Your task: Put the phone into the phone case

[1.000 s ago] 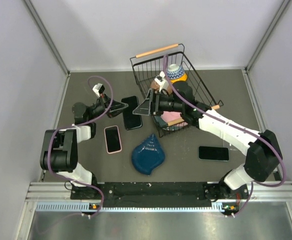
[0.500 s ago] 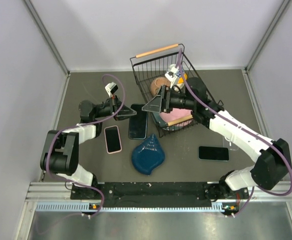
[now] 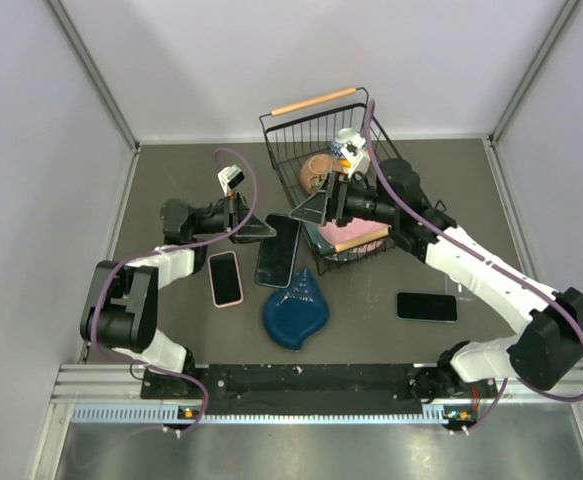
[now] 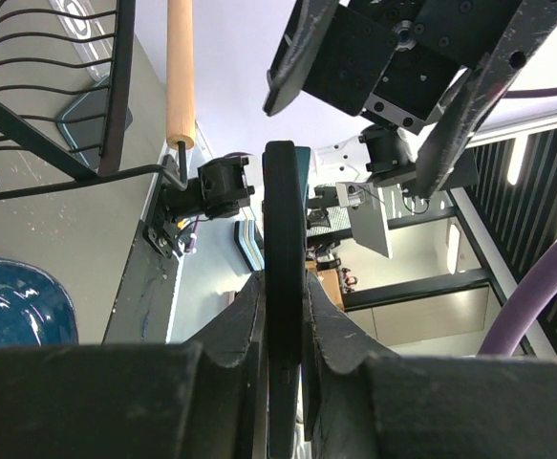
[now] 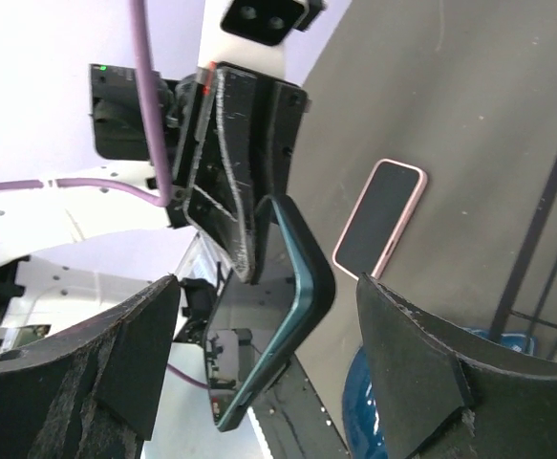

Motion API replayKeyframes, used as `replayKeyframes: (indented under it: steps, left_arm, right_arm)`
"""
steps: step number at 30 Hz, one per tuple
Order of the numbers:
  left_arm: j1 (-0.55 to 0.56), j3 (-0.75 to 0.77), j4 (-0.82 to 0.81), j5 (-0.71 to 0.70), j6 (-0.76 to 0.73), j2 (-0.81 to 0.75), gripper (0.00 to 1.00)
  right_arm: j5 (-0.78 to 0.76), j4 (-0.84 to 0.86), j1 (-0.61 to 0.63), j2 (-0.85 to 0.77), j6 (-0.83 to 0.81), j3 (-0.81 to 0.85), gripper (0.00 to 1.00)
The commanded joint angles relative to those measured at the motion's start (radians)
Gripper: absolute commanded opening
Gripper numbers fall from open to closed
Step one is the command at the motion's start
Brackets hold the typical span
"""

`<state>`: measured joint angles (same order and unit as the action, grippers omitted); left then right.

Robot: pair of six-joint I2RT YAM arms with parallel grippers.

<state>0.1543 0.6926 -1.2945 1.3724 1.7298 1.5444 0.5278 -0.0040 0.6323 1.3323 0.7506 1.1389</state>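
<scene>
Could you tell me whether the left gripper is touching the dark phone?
Touching. The left wrist view shows the dark phone edge-on, pinched between both fingers of the left gripper, with no gap on either side.

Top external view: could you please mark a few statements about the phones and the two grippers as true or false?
1. The left gripper is clamped on the dark phone. True.
2. The right gripper is shut on that phone. False: its jaws stand open.
3. The pink-cased phone lies in the basket. False: it lies on the table, outside the basket.
4. The blue dish lies on the table, outside the basket. True.
</scene>
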Motion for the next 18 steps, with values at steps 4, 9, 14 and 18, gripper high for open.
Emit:
replayKeyframes:
  steps: [4,9,14,18]
  left_arm:
    - [0.004,0.05,-0.374,0.002,0.011,-0.035,0.0]
    - [0.004,0.041,-0.376,0.002,0.01,-0.037,0.0]
    - [0.004,0.041,-0.374,-0.003,0.007,-0.033,0.0]
    - [0.004,0.042,-0.374,0.001,0.008,-0.035,0.0]
  right_arm:
    - [-0.014,-0.042,-0.009,0.011,-0.047,0.03,0.74]
    - [0.058,0.123,-0.009,0.019,0.033,-0.028,0.66]
    - [0.1,0.242,-0.008,0.031,0.113,-0.074,0.58]
    - [0.095,0.283,-0.008,0.03,0.145,-0.096,0.41]
